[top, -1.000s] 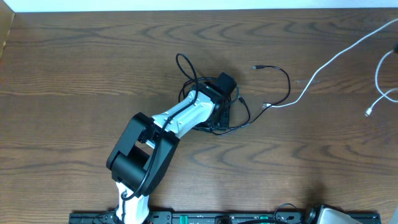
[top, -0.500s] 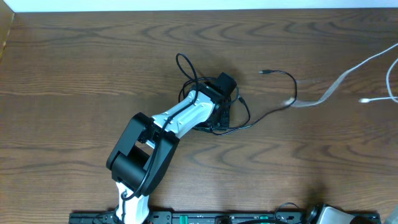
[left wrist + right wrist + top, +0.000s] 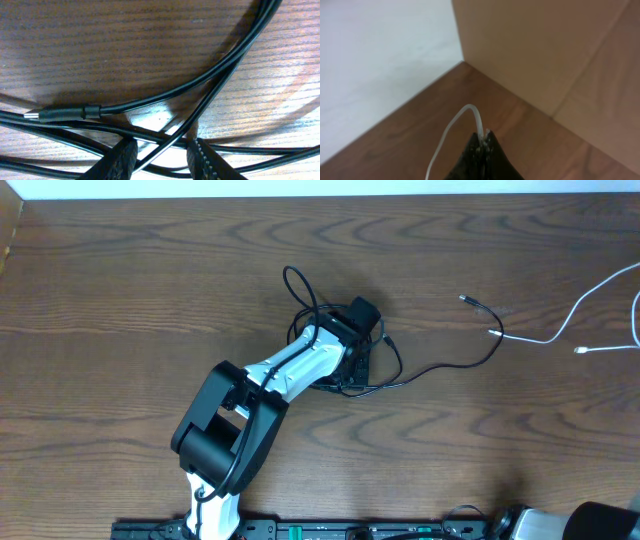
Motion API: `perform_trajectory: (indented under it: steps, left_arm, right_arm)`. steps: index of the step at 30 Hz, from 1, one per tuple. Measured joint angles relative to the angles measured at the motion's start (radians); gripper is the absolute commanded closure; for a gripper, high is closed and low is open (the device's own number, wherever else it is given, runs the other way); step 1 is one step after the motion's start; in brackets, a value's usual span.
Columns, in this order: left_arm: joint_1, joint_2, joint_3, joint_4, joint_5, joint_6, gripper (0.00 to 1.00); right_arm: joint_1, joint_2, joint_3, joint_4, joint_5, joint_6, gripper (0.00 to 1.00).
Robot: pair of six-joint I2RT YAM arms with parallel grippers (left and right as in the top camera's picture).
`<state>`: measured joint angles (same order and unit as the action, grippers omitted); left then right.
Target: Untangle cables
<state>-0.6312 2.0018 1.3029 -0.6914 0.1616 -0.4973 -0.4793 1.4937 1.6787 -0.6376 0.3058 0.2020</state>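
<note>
Just changed: the right gripper point(image 3: 482, 137), off past the overhead view's right edge, has hauled the white cable point(image 3: 530, 340) rightward. Its near end sat beside the knot a second ago and now lies well out to the right.
Dragged along: the long black strand point(image 3: 445, 367) has swung out too, its plug tip point(image 3: 466, 299) further right than before. The white end is touching the strand's bend.
Meaning: the white looks nearly free but probably still snagged on that bend, so separation isn't finished.
Unmoved: the black tangle point(image 3: 150, 101) stays put mid-table point(image 3: 120, 300), and so does the left arm.
Right tool: fingers pressed together, pinching the white cable.
Left tool: the left gripper point(image 3: 161, 150) is partly spread and down on the tangle, with a thin black cord running between its fingers. I can't tell if it nips anything.
Count: one white cable with two ends showing. One long black strand, plus a knot of several crossing black runs; how many separate cords that makes, I can't tell. Two grippers.
</note>
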Motion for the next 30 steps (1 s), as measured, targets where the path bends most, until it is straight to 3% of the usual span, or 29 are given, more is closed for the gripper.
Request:
perform_trajectory:
  steps: [8, 15, 21, 30]
  left_arm:
    - [0.0, 0.0, 0.0, 0.0, 0.0, 0.0, 0.61]
    - [0.0, 0.0, 0.0, 0.0, 0.0, 0.0, 0.61]
    - [0.0, 0.0, 0.0, 0.0, 0.0, 0.0, 0.61]
    - [0.0, 0.0, 0.0, -0.003, 0.0, 0.0, 0.61]
  right_arm:
    - [-0.002, 0.035, 0.0, 0.014, 0.177, 0.0, 0.99]
    - [-0.004, 0.036, 0.002, 0.187, 0.208, -0.024, 0.99]
    - [-0.004, 0.006, 0.005, 0.332, 0.082, -0.058, 0.99]
    - [-0.005, -0.069, 0.011, 0.518, -0.268, -0.133, 0.99]
